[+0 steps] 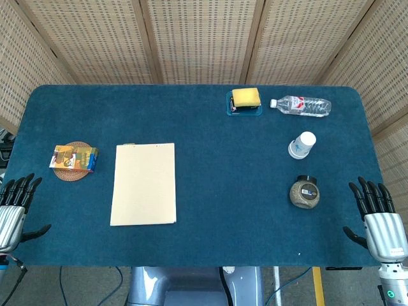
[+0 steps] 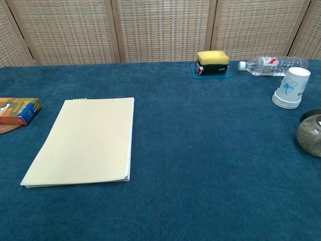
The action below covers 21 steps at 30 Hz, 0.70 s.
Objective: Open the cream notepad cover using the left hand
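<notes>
The cream notepad (image 1: 143, 184) lies closed, ahead-right of the left hand (image 1: 14, 209), whose spread fingers hold nothing; the right hand (image 1: 377, 217) is likewise released.

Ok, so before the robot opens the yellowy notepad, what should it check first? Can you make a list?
1. Flat cream paper notepad lies closed on the blue table: ok.
2. Nothing sits on its cover: ok.
3. Silver-and-black left hand holds nothing, fingers apart: ok.
4. Left hand touching the notepad: not ok; it sits at the table's edge, apart from it.
5. Small colourful box on the round woven coaster lies beside the notepad, not touching: ok.
6. Which edge is bound: cannot tell for sure; small tabs show at the far edge.
7. Right hand is far from the notepad: ok.
</notes>
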{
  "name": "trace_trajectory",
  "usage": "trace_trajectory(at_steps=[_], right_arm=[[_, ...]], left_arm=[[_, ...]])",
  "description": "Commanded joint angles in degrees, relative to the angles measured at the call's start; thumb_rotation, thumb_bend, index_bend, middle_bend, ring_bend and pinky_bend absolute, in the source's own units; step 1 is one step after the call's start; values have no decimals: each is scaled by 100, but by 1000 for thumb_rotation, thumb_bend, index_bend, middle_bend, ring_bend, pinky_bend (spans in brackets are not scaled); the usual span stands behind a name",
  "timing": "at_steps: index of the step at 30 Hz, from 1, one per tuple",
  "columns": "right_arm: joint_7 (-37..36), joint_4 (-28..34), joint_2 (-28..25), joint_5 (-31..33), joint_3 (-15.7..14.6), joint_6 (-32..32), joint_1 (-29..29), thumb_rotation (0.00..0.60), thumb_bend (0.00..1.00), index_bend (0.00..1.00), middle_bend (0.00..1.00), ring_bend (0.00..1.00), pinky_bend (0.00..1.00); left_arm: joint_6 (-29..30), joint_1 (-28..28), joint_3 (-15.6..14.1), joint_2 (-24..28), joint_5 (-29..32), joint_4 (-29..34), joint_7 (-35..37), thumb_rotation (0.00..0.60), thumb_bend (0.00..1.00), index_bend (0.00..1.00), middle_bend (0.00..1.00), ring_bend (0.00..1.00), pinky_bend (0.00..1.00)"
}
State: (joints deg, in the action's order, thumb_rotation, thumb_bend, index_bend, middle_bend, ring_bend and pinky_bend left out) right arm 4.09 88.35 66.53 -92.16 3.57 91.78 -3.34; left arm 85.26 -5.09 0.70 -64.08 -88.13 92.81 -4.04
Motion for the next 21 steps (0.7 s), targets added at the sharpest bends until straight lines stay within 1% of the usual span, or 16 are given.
trace_trajectory(at_steps=[1, 9, 12, 16, 17, 19, 21], right_arm=[[-8, 11, -11, -9, -4, 2, 2, 600, 0, 21, 0, 0, 0], [53, 29, -23, 22, -12, -44, 5, 600, 0, 21, 0, 0, 0], [48, 60, -25, 18, -16, -59, 0, 600, 0, 21, 0, 0, 0], [31, 79, -35, 27, 1, -42, 2, 600, 0, 21, 0, 0, 0], [23, 76, -35, 38, 5, -49, 1, 600, 0, 21, 0, 0, 0], [-14, 66, -45, 86, 18, -81, -4, 600, 0, 21, 0, 0, 0], [-40, 62, -52, 102, 28, -95, -12, 600, 0, 21, 0, 0, 0]], left_arm=[[-19, -9, -16, -18, -15, -19, -41, 600, 0, 0, 0, 0, 0], [4, -2, -29, -51, -56, -14, -96, 600, 0, 0, 0, 0, 0], [-116, -65, -104, -135, -174, -55, -188, 600, 0, 0, 0, 0, 0], [-534, -313, -252, -372, -453, -143, -346, 600, 1, 0, 0, 0, 0], [-623, -372, -270, -427, -502, -171, -378, 600, 18, 0, 0, 0, 0], [-990, -612, -337, -659, -686, -316, -547, 600, 104, 0, 0, 0, 0], [-1303, -816, -369, -891, -792, -457, -698, 600, 251, 0, 0, 0, 0]])
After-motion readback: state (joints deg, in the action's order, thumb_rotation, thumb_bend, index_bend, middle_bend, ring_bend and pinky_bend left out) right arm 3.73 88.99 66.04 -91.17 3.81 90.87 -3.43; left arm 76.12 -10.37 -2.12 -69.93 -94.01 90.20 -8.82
